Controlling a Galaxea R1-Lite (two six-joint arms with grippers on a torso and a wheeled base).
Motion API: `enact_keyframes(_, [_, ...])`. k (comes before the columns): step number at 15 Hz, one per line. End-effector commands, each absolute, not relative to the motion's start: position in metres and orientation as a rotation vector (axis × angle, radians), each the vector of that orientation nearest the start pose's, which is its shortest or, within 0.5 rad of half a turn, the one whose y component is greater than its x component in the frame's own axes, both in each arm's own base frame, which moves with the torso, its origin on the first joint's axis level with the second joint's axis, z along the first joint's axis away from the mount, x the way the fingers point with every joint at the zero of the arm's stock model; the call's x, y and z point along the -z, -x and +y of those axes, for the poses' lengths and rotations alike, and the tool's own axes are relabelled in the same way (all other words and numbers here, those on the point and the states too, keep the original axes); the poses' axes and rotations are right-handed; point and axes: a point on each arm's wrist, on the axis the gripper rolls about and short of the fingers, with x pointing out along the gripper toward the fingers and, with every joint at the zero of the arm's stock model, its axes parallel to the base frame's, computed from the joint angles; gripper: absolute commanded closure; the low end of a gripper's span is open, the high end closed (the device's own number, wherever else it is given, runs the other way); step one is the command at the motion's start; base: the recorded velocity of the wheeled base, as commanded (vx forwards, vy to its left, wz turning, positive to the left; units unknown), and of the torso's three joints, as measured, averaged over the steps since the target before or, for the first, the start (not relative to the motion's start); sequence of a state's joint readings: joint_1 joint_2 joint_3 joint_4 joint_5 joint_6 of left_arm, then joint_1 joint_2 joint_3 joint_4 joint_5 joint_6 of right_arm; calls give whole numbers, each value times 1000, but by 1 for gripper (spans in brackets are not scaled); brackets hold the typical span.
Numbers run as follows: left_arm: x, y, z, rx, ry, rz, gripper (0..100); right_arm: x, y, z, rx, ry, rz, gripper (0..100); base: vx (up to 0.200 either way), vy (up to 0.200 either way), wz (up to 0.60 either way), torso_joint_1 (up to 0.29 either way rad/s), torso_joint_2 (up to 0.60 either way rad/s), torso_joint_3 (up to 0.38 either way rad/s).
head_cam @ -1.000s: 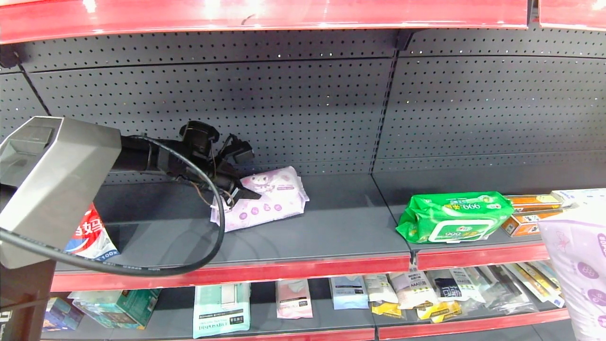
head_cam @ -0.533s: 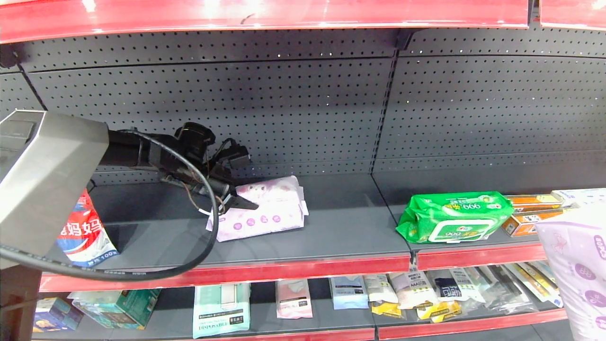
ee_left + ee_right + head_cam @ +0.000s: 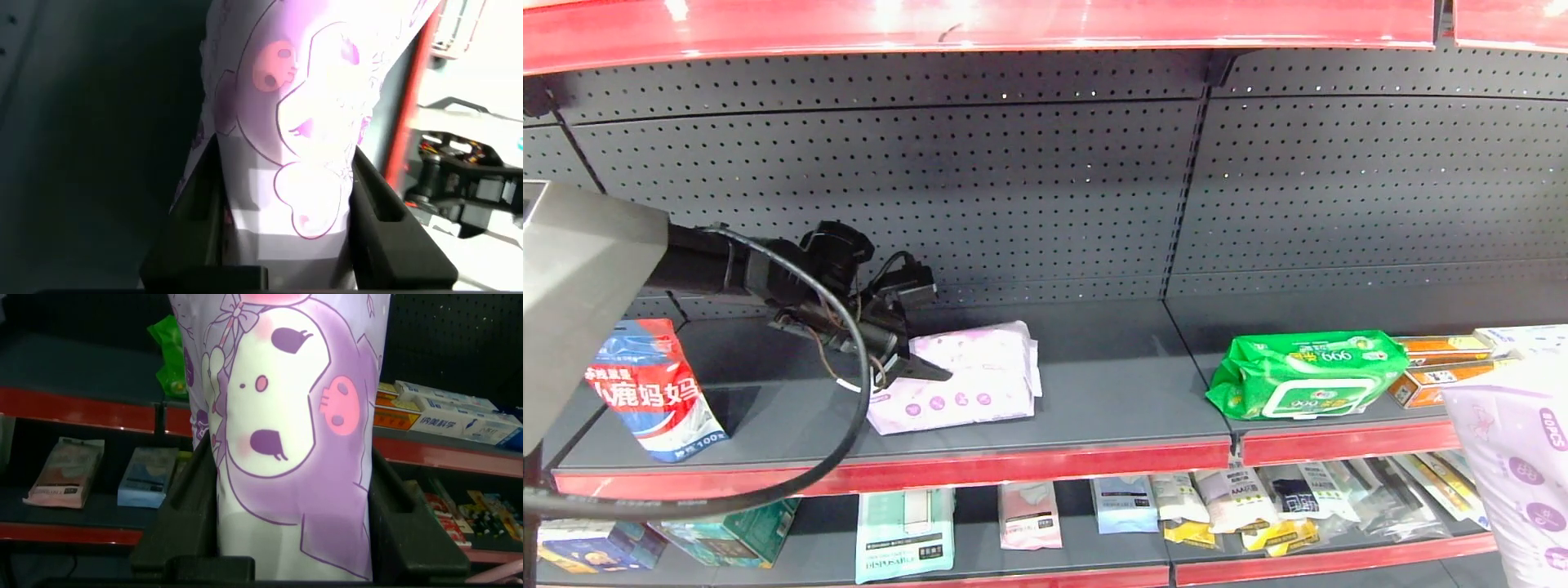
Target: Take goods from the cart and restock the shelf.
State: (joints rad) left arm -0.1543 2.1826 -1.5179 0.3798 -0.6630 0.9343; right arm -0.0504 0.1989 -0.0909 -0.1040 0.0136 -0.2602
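Observation:
A purple cartoon-print pack [image 3: 972,384] lies flat on the grey shelf board [image 3: 1119,392], left of the middle. My left gripper [image 3: 929,371] comes in from the left with its black fingers on either side of the pack's near end, shut on it. In the left wrist view the same pack [image 3: 302,73] sits between the left gripper [image 3: 284,155] fingers. At the lower right, a second purple pack [image 3: 1515,457] is held in front of the shelf. In the right wrist view my right gripper [image 3: 290,457] is shut on that pack [image 3: 286,392], which stands upright.
A green wipes pack [image 3: 1303,371] and orange boxes [image 3: 1441,367] lie on the right shelf section. A red, white and blue bag [image 3: 654,392] stands at the far left. Several small packs [image 3: 1029,514] fill the lower shelf. Bare board lies between the purple and green packs.
My left arm has drawn back to the left. The purple pack in it went from propped up to flat on the shelf, shifting left and forward.

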Motion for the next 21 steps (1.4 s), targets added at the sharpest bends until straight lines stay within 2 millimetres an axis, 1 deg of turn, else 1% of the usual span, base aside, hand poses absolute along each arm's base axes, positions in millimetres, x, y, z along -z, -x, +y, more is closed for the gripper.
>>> enact_keyframes(1, [-121,-390,-75,1140,-548,583,100,-115,10,1,36,261,8,100,0,0,0,0,0,0])
enact_keyframes(4, [-122,-386,-73,1151,-582,561,100,-116,10,1,36,261,6,100,0,0,0,0,0,0])
enact_keyframes(8, [-116,-382,-69,1161,-617,564,100,-116,10,1,37,261,5,100,0,0,0,0,0,0])
enact_keyframes(15, [-119,-375,-67,1175,-615,557,100,-116,10,1,37,262,3,100,0,0,0,0,0,0])
enact_keyframes(21, [-114,-372,-66,1197,-640,551,100,-117,10,1,37,261,2,100,0,0,0,0,0,0])
